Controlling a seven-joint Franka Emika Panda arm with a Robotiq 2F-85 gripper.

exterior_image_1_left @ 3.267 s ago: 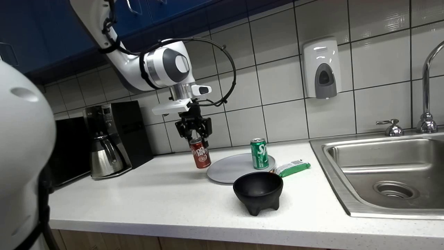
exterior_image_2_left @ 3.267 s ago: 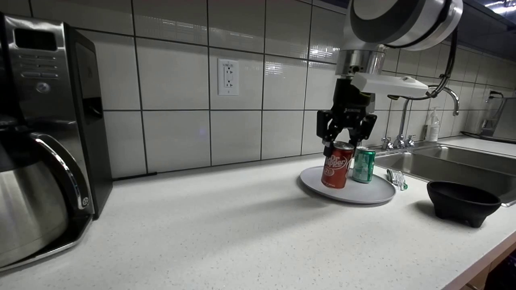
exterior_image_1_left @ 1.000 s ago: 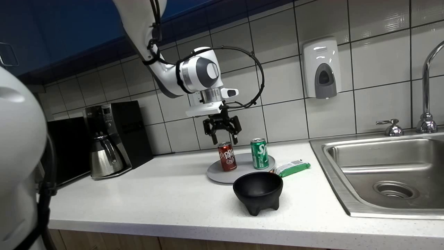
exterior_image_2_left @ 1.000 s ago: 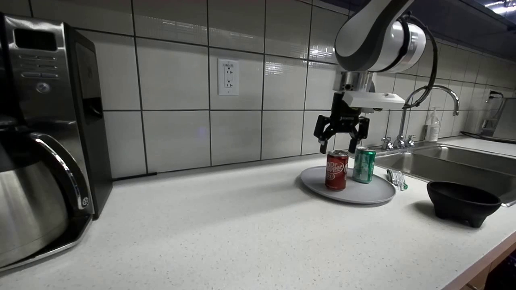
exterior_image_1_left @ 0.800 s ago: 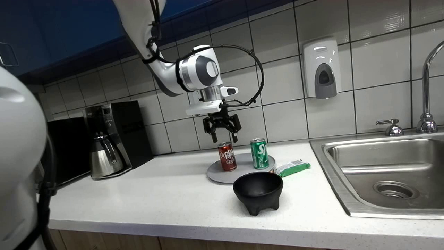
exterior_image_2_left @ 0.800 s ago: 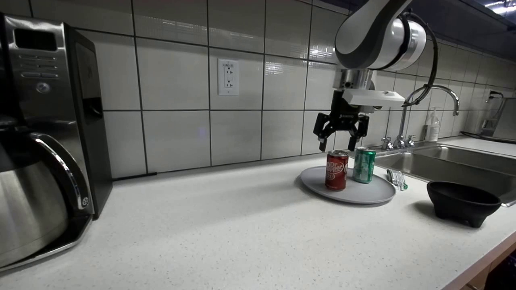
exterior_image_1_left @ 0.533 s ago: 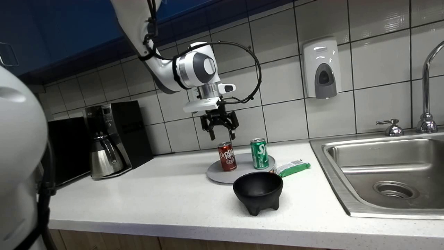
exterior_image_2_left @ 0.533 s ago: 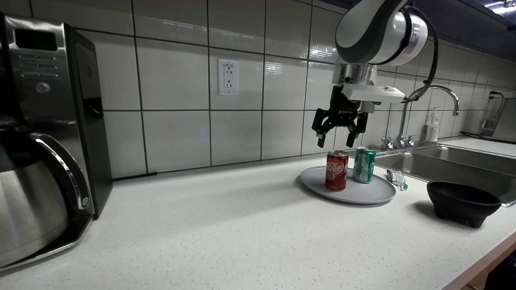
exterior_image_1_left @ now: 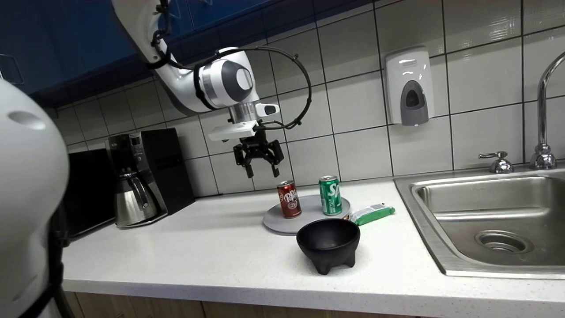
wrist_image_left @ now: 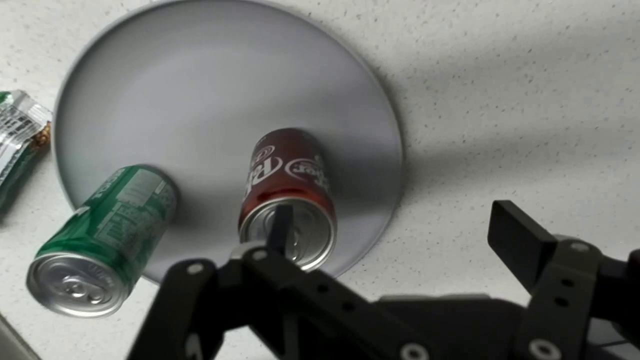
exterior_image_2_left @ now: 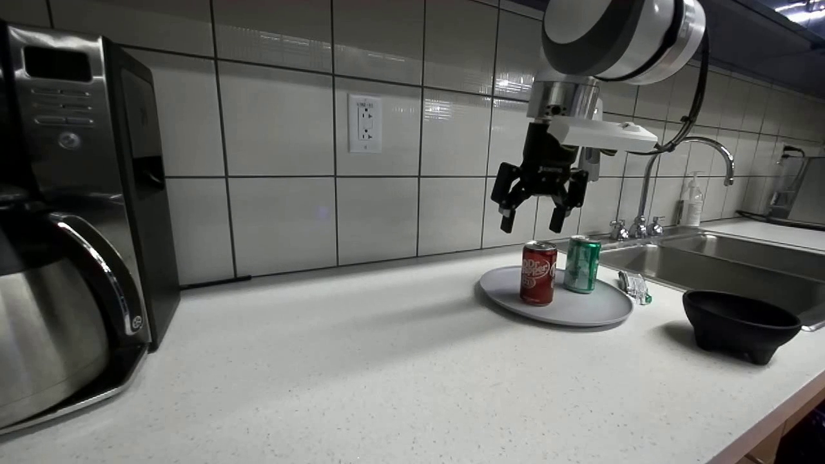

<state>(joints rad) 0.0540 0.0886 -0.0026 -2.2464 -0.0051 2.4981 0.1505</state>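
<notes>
- Just changed: red Dr Pepper can (exterior_image_1_left: 289,199) was gripped a few seconds back; now it's free, standing upright on the grey plate (exterior_image_1_left: 311,209), left of the plate's centre.
- Gripper (exterior_image_1_left: 263,172) has its jaws spread wide, nothing between them, hanging above the can and a bit to its left. Clear gap in both exterior views, no contact.
- Over the last second it went up and further left; can stayed put. Reads to me as a clean release, set-down of that can done.
- Green Sprite can (exterior_image_1_left: 330,195): same plate, right of the red one, not touching it. Hasn't shifted.
- Green-and-white packet (exterior_image_1_left: 373,215) lies on the counter (exterior_image_1_left: 198,256) just right of the plate; black footed bowl (exterior_image_1_left: 328,243) sits on the near side. Both unmoved.
</notes>
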